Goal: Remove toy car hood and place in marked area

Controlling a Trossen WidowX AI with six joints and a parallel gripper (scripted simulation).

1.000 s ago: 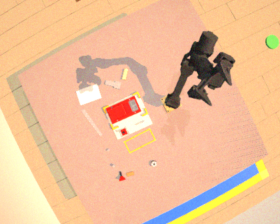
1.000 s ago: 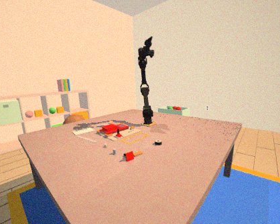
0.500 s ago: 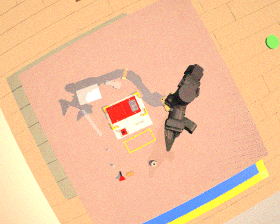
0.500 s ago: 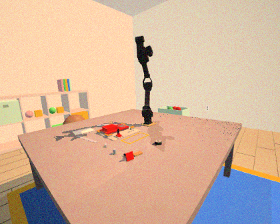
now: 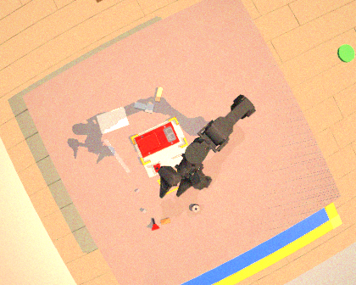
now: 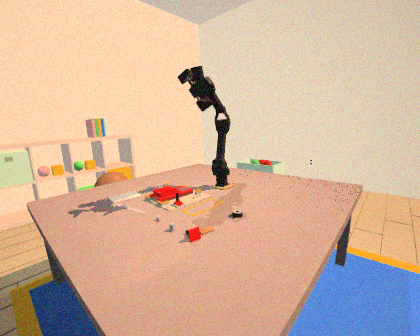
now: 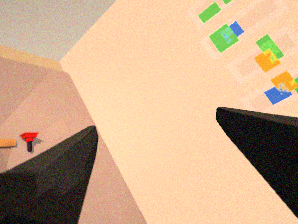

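1. Peach walls and a toy shelf (image 6: pixel 61 145) frame the pink table (image 6: pixel 266 280) we work on; its near half has wide room.
2. Mid-table, small loose parts (image 6: pixel 193 233) lie near the yellow marked area (image 6: pixel 202 206).
3. Just left and farther, the toy car (image 5: pixel 159 146) keeps its red hood (image 5: pixel 151 142) on.
4. Our gripper (image 5: pixel 179 181) hangs high, jaws spread, holding nothing.
5. We judge the approach step: descend onto the hood.

Arm (image 6: pixel 220 142) upright on table (image 6: pixel 266 260); pincer (image 6: pixel 188 76) high, spread.
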